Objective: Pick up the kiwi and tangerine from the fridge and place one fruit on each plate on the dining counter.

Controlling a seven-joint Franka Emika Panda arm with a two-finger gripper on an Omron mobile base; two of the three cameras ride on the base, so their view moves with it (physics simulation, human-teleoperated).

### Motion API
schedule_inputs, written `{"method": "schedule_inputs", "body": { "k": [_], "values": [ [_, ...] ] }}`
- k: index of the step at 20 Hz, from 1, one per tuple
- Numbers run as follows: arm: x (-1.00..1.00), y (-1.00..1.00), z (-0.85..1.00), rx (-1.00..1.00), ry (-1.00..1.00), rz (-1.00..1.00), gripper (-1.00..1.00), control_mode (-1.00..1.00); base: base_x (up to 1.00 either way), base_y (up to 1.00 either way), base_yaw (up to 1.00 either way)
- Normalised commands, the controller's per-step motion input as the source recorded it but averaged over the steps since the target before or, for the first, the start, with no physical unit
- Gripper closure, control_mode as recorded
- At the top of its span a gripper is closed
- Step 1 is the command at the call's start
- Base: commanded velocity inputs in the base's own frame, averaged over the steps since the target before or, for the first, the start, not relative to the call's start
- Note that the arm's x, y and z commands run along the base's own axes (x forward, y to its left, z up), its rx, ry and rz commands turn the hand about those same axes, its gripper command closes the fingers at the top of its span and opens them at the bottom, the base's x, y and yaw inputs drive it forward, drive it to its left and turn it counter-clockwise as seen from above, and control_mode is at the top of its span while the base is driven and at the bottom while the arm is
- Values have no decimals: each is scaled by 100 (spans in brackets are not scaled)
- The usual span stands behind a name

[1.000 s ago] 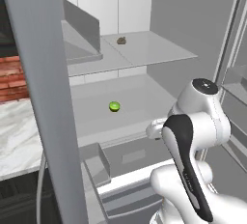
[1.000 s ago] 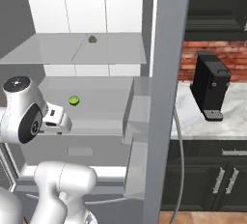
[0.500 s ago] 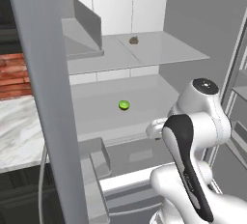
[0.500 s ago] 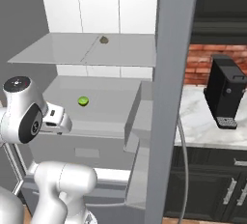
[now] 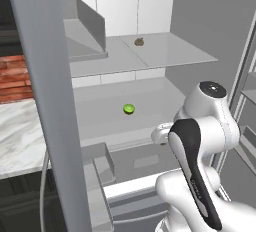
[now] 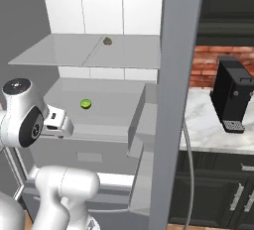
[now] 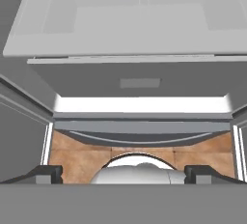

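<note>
I'm at the open fridge (image 5: 200,36) about to fetch the kiwi (image 5: 129,109), which sits mid-shelf above the drawer; my gripper (image 7: 123,175), spread and empty, must rise and reach in.

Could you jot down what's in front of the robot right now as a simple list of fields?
place: open fridge, white inside
kiwi: kiwi lying loose on the middle shelf, nothing touching it
upper shelf: small brown lump
below the kiwi's shelf: grey drawer
gripper: gripper low in front of the fridge, fingers wide apart, holding nothing
right of the fridge: black coffee machine on a marble counter
</note>
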Motion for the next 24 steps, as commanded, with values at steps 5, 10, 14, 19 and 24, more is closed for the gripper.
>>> {"method": "schedule_inputs", "body": {
  "k": [5, 10, 14, 19, 24],
  "values": [
    [1, 3, 12, -1, -20, 15, -100, -100, 0, 3, 1],
    [77, -4, 12, 0, -12, 23, -100, -100, 0, 0, 0],
    [100, -1, -8, -4, 3, 1, -100, -100, 0, 0, 0],
    [100, 4, -60, -4, 10, -10, -100, -100, 0, 0, 0],
    [66, 2, -85, 1, 0, -1, -100, -100, 0, 0, 0]
  ]
}}
